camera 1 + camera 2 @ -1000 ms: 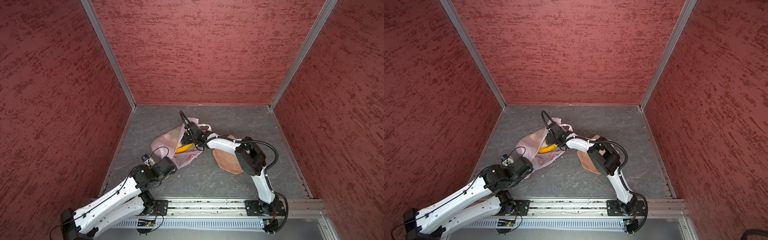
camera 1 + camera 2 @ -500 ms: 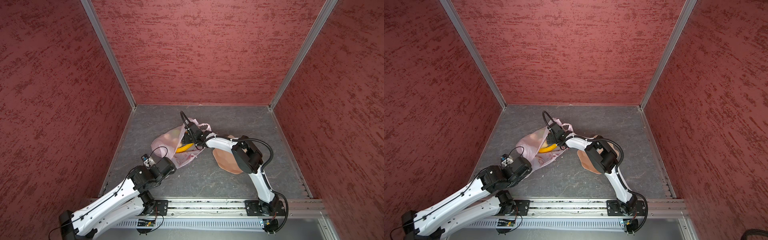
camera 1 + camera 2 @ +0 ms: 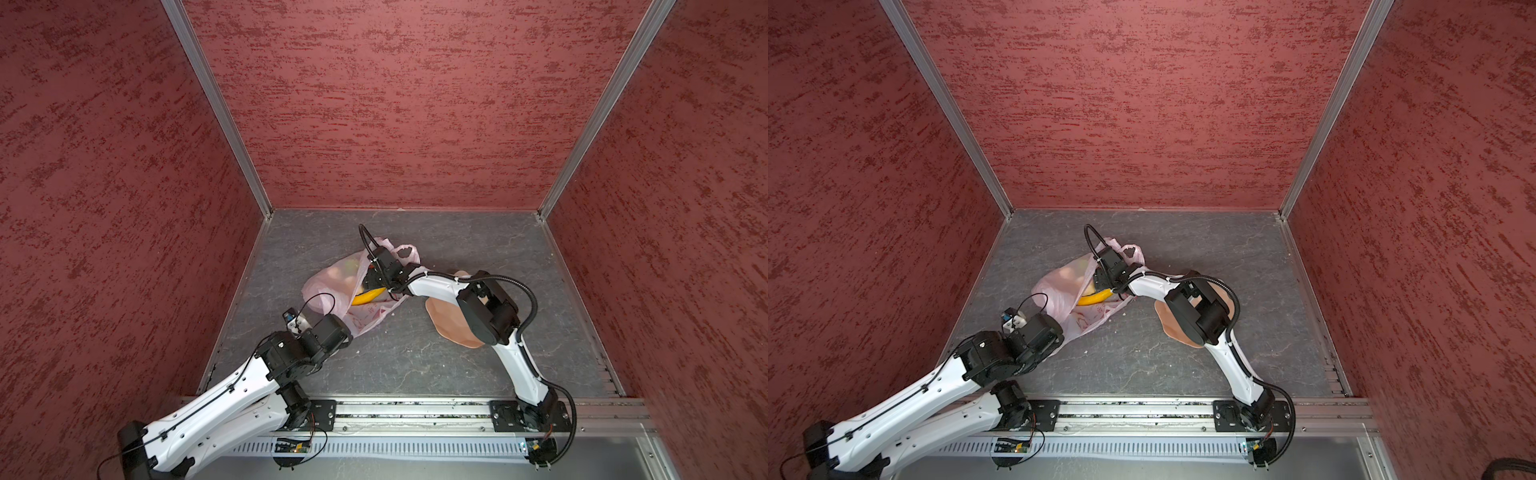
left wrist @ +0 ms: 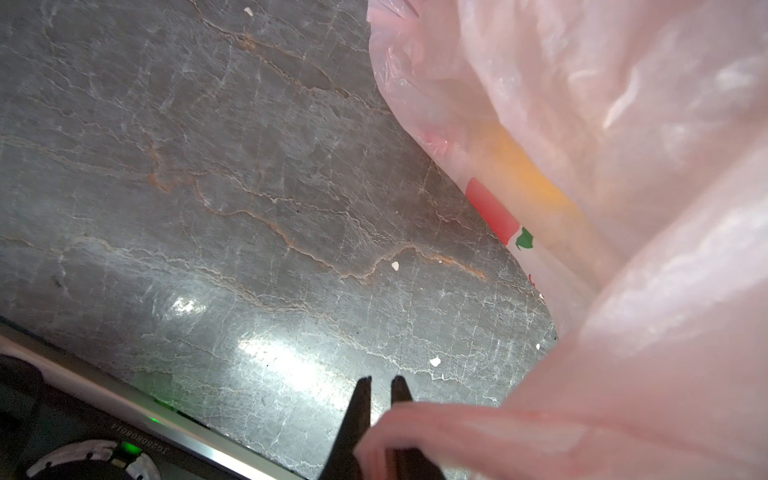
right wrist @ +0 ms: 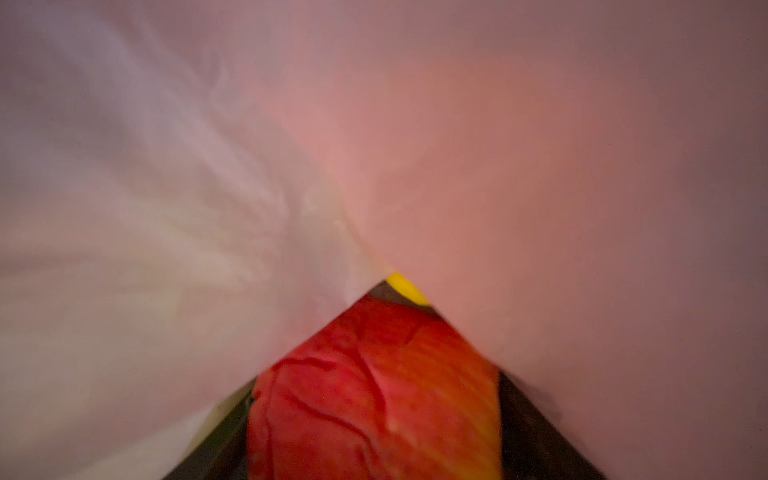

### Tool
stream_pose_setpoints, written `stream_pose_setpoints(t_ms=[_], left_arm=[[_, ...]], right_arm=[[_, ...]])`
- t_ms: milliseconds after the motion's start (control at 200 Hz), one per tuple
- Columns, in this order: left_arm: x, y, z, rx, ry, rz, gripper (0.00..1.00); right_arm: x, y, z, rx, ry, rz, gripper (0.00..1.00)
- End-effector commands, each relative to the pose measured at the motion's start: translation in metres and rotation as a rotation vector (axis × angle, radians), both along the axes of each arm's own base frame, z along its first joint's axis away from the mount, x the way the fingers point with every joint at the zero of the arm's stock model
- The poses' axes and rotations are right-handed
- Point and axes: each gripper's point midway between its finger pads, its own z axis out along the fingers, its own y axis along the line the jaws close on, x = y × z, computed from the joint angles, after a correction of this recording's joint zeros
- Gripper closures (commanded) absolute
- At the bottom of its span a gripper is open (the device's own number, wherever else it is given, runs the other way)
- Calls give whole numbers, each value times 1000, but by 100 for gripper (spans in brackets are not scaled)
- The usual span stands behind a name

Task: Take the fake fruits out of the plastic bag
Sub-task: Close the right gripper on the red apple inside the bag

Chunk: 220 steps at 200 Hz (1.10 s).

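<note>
The pink plastic bag point(image 3: 332, 282) point(image 3: 1059, 286) lies on the grey floor with its mouth toward the right arm. A yellow banana point(image 3: 368, 296) point(image 3: 1094, 297) shows in the opening. My right gripper point(image 3: 376, 286) reaches into the bag. In the right wrist view a red fruit point(image 5: 374, 395) fills the space between its dark fingers point(image 5: 540, 436), with a yellow sliver point(image 5: 405, 286) beyond and bag film point(image 5: 166, 166) all around. My left gripper point(image 4: 382, 384) is shut on a fold of the bag point(image 4: 623, 124) at its near corner point(image 3: 345, 330).
A peach-coloured bowl point(image 3: 446, 322) point(image 3: 1169, 322) sits on the floor under the right arm's elbow. Red textured walls point(image 3: 124, 208) close in three sides, and a metal rail point(image 3: 415, 409) carrying both arm bases runs along the front.
The right gripper's jaws have come in around the red fruit inside the bag, and the right elbow has shifted slightly. The left gripper keeps its hold on the bag.
</note>
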Motion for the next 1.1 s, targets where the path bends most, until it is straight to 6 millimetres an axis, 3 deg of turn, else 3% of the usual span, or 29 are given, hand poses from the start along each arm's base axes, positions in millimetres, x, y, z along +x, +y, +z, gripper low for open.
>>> stream_pose_setpoints(t_ms=[0,281,551,721,1097], left_arm=[[1,2,2,7,-14,1,87],[2,5,6,8,-31,17,87],[7,9,15,8,-80,42,87],[16,3,20,7,-107,24,87],[47,-15,57,32,-211,-39,87]], right_arm=[[8,2,12,39,-26,-9,30],[-1,1,31,65,-43,30,51],[-26,-8,54,84,-37,103,64],[-48,-12,65,76,-23,170,66],[-104,-20,95,68,41,352,68]])
